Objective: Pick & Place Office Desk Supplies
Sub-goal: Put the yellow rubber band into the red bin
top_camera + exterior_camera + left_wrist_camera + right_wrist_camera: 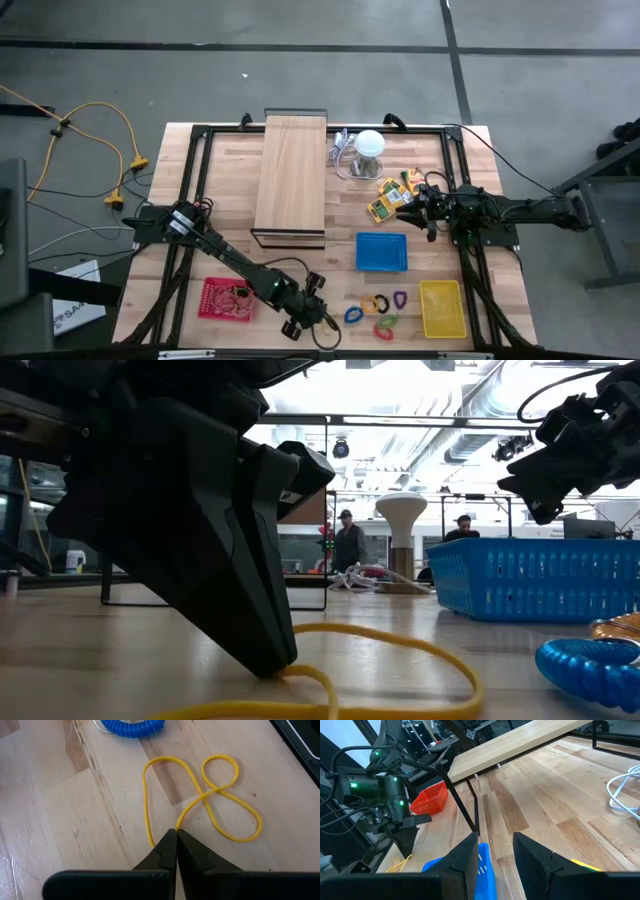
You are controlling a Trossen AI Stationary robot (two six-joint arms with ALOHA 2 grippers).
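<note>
Left gripper (pixel 176 834) is closed fully, fingertips pressed together on the thin yellow rubber band (pixel 220 795), lower centre of the left wrist view. The band is pinched at one point only, where two strands run in under the tips; the rest lies flat on the pale wooden table top (pixel 60 810) in a twisted figure-eight toward the upper right of that frame. In the low view the same tips are seen down on the table at lower centre, band trailing right.

Risks, as judged from here:
- Grip is on a very thin strand at the extreme tips. Slip-out on lift is likely if only one strand is actually caught.
- Tips are touching the table. A drag before a lift could roll the band out of the pinch.
- The loose loop hangs long once raised; it could snag the blue coiled loop clip (pixel 131 727) lying just beyond, at the upper edge of the wrist view, and pull it along.
- A swinging band could miss or drape over the wall of the red mesh tray (pixel 226 298), lower left of the high view, if that is the target; which tray is meant cannot be told.

Right gripper (pixel 496 851) is open and holding nothing, hovering right of centre in the high view, near the blue mesh tray (pixel 381 252).
</note>
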